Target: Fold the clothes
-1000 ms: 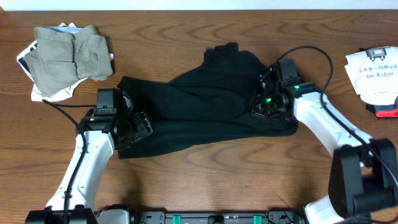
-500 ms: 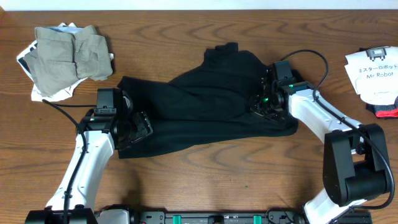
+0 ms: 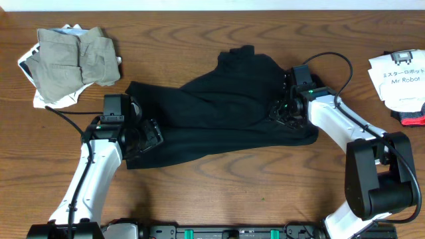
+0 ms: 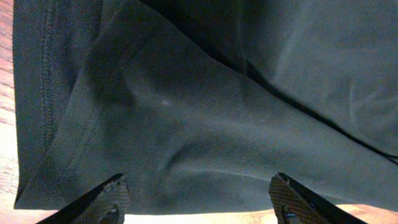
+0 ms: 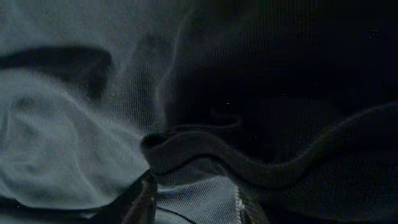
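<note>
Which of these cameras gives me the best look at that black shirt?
The overhead view: it alone shows nearly the whole black shirt, lying rumpled across the table. The left wrist view shows only a stitched hem corner, and the right wrist view only dim, close-up folds.

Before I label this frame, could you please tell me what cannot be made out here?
Right gripper: right wrist view is dark and cuts off its fingers; grip on the plain black fabric shirt unclear.
White printed garment: overhead, mostly covered by the khaki-grey folded garment.
Red-and-black object: overhead, cut off by the right edge.
</note>
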You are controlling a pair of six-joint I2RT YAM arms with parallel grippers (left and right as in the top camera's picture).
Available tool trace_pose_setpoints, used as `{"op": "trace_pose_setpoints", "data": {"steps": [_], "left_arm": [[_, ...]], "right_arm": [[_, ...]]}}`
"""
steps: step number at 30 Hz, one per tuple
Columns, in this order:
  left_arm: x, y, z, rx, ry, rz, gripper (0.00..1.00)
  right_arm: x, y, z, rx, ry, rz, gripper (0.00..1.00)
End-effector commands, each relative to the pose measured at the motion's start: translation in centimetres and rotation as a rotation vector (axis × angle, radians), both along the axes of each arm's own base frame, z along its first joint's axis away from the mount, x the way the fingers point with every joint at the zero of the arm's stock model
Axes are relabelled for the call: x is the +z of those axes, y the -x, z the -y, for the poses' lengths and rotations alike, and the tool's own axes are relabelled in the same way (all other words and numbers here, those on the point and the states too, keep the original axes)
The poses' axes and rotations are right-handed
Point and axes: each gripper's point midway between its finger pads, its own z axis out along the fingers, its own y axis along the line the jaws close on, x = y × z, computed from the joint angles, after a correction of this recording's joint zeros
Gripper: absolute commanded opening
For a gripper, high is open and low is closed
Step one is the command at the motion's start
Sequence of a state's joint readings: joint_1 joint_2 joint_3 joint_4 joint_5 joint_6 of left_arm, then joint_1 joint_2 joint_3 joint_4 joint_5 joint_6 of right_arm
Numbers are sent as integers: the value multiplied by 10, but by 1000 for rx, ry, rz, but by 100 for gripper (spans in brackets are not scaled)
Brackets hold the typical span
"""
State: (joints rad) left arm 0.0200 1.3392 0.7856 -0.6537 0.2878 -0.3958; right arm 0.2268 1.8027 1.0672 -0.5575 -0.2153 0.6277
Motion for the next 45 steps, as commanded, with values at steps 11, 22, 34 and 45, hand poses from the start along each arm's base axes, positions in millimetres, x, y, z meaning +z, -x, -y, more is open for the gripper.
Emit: {"op": "trace_pose_setpoints", "data": {"steps": [11,22,34,45], "left_arm": [[-1,-1,-3,14,-7,-3,74],[-1,-1,-3,13,-7,-3,74],[-1,-1,-3,2,-10,0,74],[0,-3,-4,-24,-22,14,75]], "right_arm": [[6,-18,-4,-6,9,68,32],[11,-31,-5,-36,-5,118,1],[22,-57,-4,-68,0,227,1],[30,-64,-3,-46,-9,250,37]]}}
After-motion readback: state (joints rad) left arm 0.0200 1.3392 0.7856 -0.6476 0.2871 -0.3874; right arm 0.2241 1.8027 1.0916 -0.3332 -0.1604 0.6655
